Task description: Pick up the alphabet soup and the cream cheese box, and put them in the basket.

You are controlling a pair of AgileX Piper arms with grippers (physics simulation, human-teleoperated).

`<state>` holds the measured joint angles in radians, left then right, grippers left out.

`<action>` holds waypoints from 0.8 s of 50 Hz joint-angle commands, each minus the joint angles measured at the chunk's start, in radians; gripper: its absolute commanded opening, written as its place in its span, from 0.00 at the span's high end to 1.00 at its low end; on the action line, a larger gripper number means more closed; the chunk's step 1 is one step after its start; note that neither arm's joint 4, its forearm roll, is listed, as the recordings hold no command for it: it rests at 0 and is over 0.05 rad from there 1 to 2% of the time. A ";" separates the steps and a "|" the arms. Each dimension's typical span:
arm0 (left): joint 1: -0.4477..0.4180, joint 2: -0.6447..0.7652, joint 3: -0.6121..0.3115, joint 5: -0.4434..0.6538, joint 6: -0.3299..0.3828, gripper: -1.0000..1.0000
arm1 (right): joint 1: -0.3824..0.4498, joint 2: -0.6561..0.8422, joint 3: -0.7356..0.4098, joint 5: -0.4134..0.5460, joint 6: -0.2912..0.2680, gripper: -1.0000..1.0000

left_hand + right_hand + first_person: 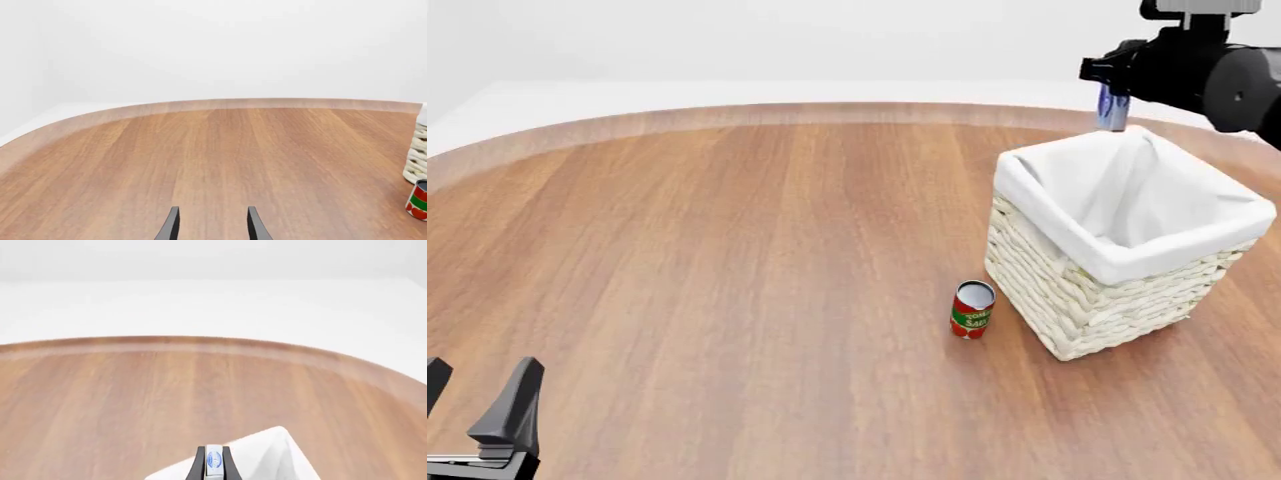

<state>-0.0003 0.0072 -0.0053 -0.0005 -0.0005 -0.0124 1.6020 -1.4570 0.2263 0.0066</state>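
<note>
Item 1, your right gripper (1113, 108): raised at about 1 o'clock in the front view, above the far rim of the basket (1054, 300). Its jaws are clenched on the cream cheese box (214, 460), a small pale blue and white box with a darker blue mark, pinched edge-on between the two dark fingers (199, 462). In the right wrist view the basket's white cloth lining (267, 450) lies just beneath the box.

Item 2, your left gripper (474, 405): low at about 8 o'clock in the front view, near the worktop's near edge. Its jaws are released, with nothing between them; bare wood shows in the gap in the left wrist view.

Item 3, basket: square, cream-white wicker, white cloth folded over the rim, standing on the worktop (721, 260) at about 3 o'clock. You cannot see its floor from the front view.

Item 4, red and green can (972, 309): upright on the worktop, just beside the basket's near-left corner, not touching it as far as you can tell. It also shows at the edge of the left wrist view.

Item 5, alphabet soup: the red and green can of item 4.
</note>
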 commanded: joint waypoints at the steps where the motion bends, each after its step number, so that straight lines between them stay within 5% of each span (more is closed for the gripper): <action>1: 0.000 0.000 0.000 0.000 0.000 0.00 | -0.067 0.017 0.008 -0.035 0.026 1.00; 40: 0.000 0.000 0.000 0.000 0.000 0.00 | -0.154 0.120 0.101 -0.144 0.030 1.00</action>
<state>-0.0003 0.0072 -0.0053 -0.0005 -0.0005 -0.1591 1.7076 -1.3746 0.1077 0.0291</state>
